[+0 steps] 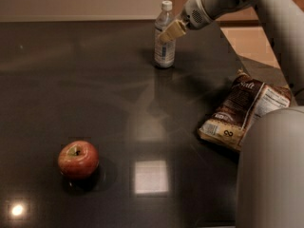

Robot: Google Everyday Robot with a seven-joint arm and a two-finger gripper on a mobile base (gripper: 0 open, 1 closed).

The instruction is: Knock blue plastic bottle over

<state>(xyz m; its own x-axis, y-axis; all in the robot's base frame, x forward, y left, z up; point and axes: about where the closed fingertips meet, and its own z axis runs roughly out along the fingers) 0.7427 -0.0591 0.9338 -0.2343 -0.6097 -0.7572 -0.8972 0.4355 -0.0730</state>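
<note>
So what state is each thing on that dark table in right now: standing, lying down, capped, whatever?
Small clear plastic bottle with white cap and blue-and-white label: upright, capped, not knocked over.
Round red apple: whole, resting stem up.
Brown crinkly snack bag: lying flat.
Robot's beige gripper: raised at the bottle's shoulder, reaching in from the right; contact unclear.

Dim, warm light. The glossy dark counter [95,94] reflects a square glare patch [151,177] and a small bright spot [17,209]. The end effector [167,33], at the bottle [164,53] shoulder, is evenly lit.
</note>
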